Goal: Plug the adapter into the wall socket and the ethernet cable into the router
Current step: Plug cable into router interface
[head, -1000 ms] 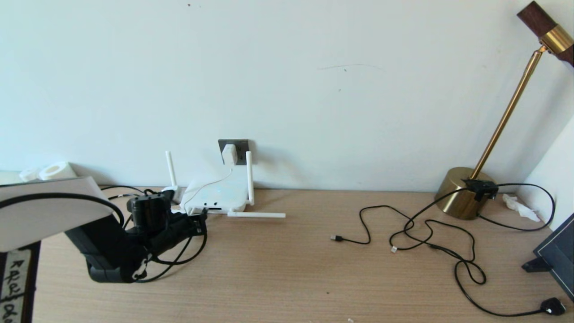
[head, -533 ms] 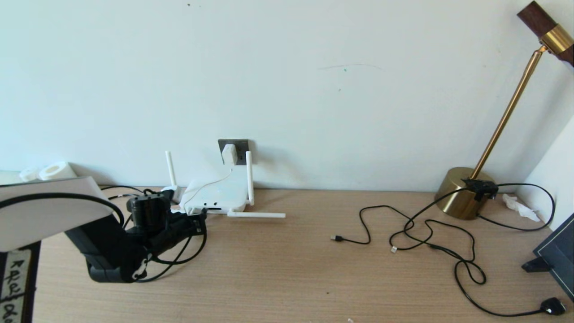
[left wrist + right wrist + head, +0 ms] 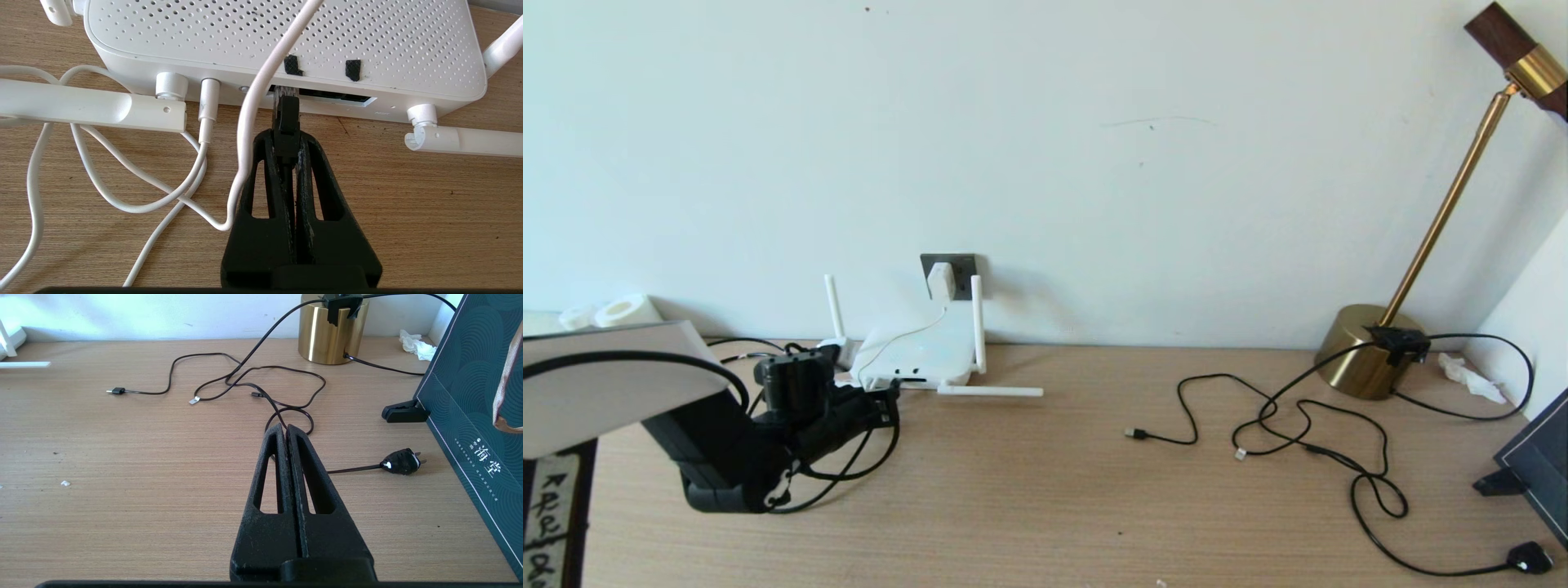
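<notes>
The perforated white plastic router point(image 3: 286, 36) lay flat on the wood-grain bench point(image 3: 1094, 490), below the dark grey wall socket point(image 3: 960, 265) holding the cube-shaped adapter point(image 3: 940, 281). The left gripper point(image 3: 287, 141) had its ribbed black fingers clamped on the ethernet cable point(image 3: 287, 122), its clear tip at the router's port slot. The right gripper point(image 3: 288, 430) hovered far off, fingers together.

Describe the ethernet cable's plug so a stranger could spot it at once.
Start at the white router lying on the wooden desk below the wall socket. At its port edge, the left gripper is shut on a black boot with a clear tip at a dark port slot: that is the ethernet cable. The cords beside it are white; the thin black cables lie far off by the brass lamp.
</notes>
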You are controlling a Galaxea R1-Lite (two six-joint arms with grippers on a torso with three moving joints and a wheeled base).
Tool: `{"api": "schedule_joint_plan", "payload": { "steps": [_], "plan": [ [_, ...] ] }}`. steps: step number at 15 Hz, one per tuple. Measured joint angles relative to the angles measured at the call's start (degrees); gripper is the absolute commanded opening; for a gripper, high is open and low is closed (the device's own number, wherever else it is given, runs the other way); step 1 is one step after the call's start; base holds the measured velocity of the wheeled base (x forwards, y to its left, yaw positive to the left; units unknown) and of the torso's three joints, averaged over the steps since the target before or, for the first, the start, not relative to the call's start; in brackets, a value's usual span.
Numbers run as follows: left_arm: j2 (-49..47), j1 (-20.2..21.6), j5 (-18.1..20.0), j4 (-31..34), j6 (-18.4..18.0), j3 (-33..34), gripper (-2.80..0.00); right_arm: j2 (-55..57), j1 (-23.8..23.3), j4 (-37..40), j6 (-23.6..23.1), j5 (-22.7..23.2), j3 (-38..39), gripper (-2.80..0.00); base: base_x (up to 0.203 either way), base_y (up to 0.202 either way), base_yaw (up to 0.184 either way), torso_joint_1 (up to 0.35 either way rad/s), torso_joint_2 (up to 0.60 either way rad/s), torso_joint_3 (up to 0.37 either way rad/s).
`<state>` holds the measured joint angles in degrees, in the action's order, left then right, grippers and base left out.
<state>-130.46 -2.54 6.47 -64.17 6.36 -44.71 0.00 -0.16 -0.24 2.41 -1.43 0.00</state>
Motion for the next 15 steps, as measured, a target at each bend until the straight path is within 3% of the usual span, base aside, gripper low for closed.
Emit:
{"api": "schedule_joint_plan", "payload": {
  "steps": [15],
  "plan": [
    [-0.4,0.0,0.0,0.0,0.0,-0.5,-2.80,0.0,0.0,0.0,0.0,0.0,0.0,-2.80,0.000,0.000,0.000,0.000,0.00,0.000]
  ]
}}
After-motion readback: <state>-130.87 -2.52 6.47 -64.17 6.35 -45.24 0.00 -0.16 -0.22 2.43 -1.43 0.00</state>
